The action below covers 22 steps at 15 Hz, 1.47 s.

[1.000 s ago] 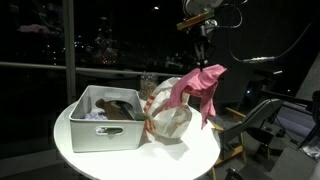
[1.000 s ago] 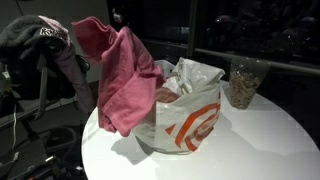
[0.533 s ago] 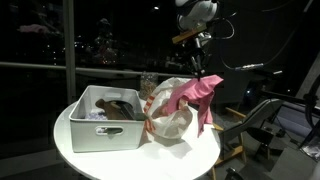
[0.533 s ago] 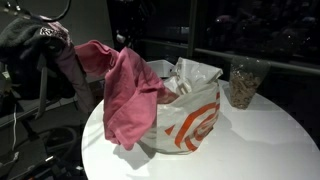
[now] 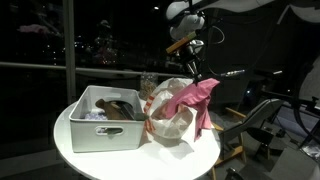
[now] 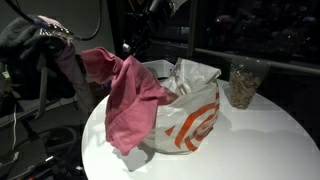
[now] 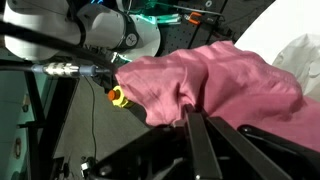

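Cloth [image 5: 197,100], pink, hung from the gripper [image 5: 196,76] over the near rim of the bag [image 5: 170,122], on the round table [image 5: 66,142]. The arm stood tall above the table, its upper links bent over and the wrist pointing down to the cloth's top corner. In the wrist view the fingers [image 7: 200,140] ran in close together onto a fold of cloth [image 7: 225,85]. They seemed clenched on it, though the tips were partly buried in the fabric.

An exterior view showed a bin [image 5: 100,135] of clutter beside the bag. It could only partly be seen from the opposite side, where the cloth [image 6: 130,95] draped down the bag [image 6: 195,125] on the side away from a jar [image 6: 243,85]. The wrist view caught the grip itself, and a small yellow part [image 7: 118,96] at the cloth's edge.

Against a second before, the cloth hung lower. Its top had dropped from well above the bag to just over the rim, and more fabric lay against the bag's side. The arm's upper part had swung toward the bin.
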### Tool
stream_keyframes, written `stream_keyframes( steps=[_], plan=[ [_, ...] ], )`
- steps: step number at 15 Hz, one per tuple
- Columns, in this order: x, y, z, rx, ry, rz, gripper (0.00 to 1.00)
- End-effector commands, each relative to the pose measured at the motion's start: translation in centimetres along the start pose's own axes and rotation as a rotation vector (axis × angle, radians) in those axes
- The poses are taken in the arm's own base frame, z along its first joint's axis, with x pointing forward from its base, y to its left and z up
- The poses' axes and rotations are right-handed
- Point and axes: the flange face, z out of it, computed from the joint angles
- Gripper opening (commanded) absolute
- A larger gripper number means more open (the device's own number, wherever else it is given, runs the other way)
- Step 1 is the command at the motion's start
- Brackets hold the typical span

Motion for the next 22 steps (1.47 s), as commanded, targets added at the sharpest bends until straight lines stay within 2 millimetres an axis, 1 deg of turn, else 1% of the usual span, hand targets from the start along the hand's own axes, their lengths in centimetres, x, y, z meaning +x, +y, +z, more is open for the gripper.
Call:
stream_keyframes(
  steps=[1, 6, 8, 10, 14, 17, 20, 22],
  plan=[
    [-0.4, -1.8, -2.3, -0.045, 0.012, 0.028, 0.01],
    [-0.4, -4.9, -3.7, -0.043, 0.048, 0.000, 0.01],
    [-0.7, -5.5, -4.5, -0.021, 0.079, -0.002, 0.01],
    [-1.5, -5.3, -5.5, 0.001, 0.127, 0.005, 0.01],
    [-4.1, -3.5, -8.5, 0.051, 0.249, 0.019, 0.01],
    [-6.2, -3.0, -10.7, 0.112, 0.345, 0.012, 0.01],
    [-7.4, -3.7, -12.1, 0.161, 0.411, -0.022, 0.01],
    [-7.8, -4.9, -12.7, 0.207, 0.442, -0.058, 0.01]
  ],
)
